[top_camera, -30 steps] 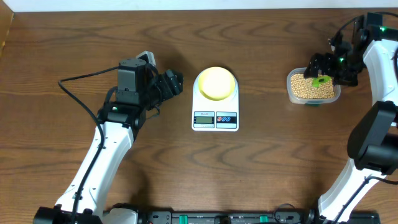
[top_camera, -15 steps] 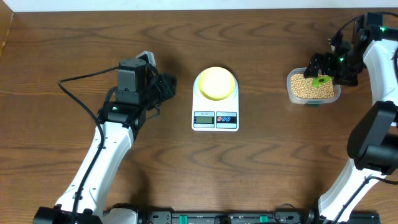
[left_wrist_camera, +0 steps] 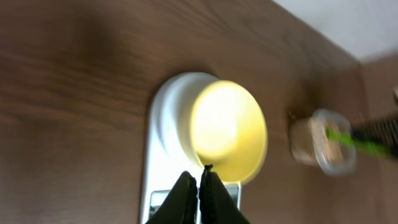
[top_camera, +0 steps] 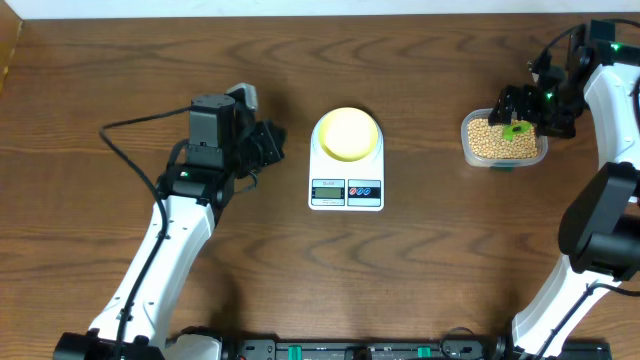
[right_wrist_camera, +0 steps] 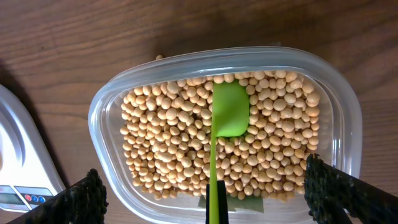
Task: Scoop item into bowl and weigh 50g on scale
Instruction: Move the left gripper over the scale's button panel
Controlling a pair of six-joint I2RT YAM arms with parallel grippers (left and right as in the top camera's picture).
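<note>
Beans (right_wrist_camera: 161, 143) within tub (right_wrist_camera: 94, 124) rim

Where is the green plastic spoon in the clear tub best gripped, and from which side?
Likely its thin handle, from the handle end: the green plastic spoon points straight back between the open right gripper's fingers, its blade flat on the tan beans.

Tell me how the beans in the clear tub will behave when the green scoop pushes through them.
The beans are small, round and loose, so they will probably roll aside and slide off the green scoop if it tilts. Each looks light and hard, so a fast push may flick some over the tub's rim.
</note>
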